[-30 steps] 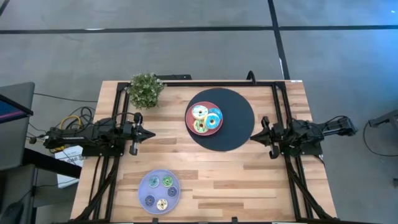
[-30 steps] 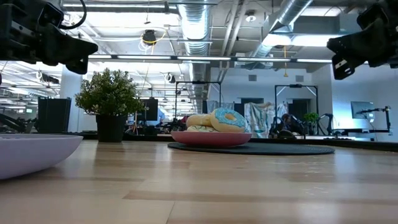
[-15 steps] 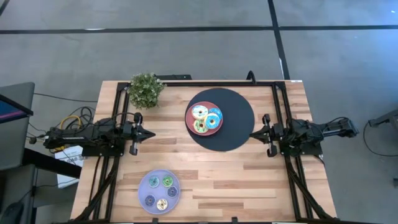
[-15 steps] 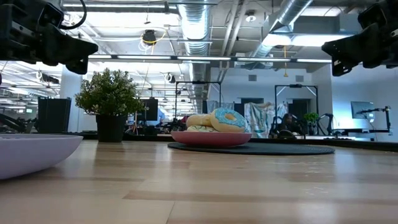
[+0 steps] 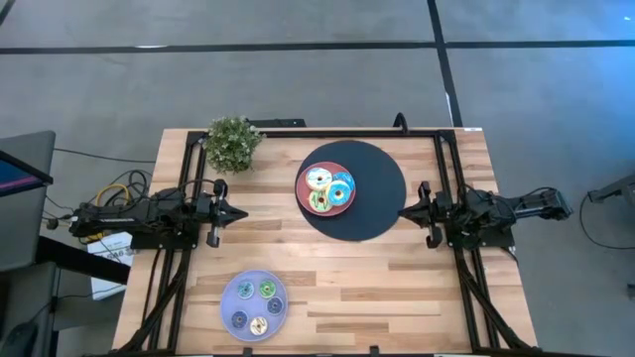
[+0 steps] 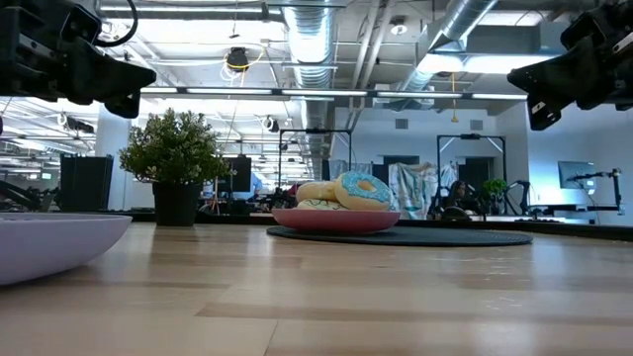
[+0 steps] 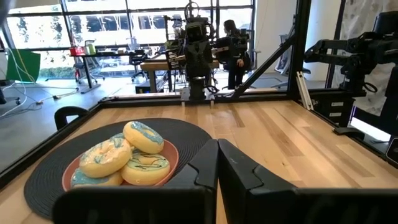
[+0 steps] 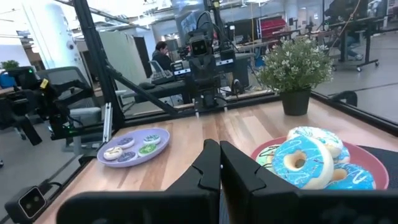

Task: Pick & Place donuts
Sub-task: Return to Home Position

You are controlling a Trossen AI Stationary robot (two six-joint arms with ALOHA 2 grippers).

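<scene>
My left pincer (image 5: 242, 211) hangs above the pale wooden slatted table (image 5: 357, 288) at its 9 o'clock edge. Its two dark fingers (image 7: 202, 171) are pressed together and hold nothing. My right pincer (image 5: 402, 213) hangs at the 3 o'clock edge, facing it, likewise closed and empty. Seen from above, its tip is just at the rim of the round black mat (image 5: 382, 193).

The bigger iced toy ring donuts (image 5: 327, 188) lie piled on the flat pink round plate (image 5: 302, 194), which sits on the mat at 12 o'clock from the table's middle. The coin-sized donuts (image 5: 268, 289) lie on the flat lavender round plate (image 5: 226, 297) at 7 o'clock. A small green potted plant (image 5: 234, 142) stands between 10 and 11 o'clock.
</scene>
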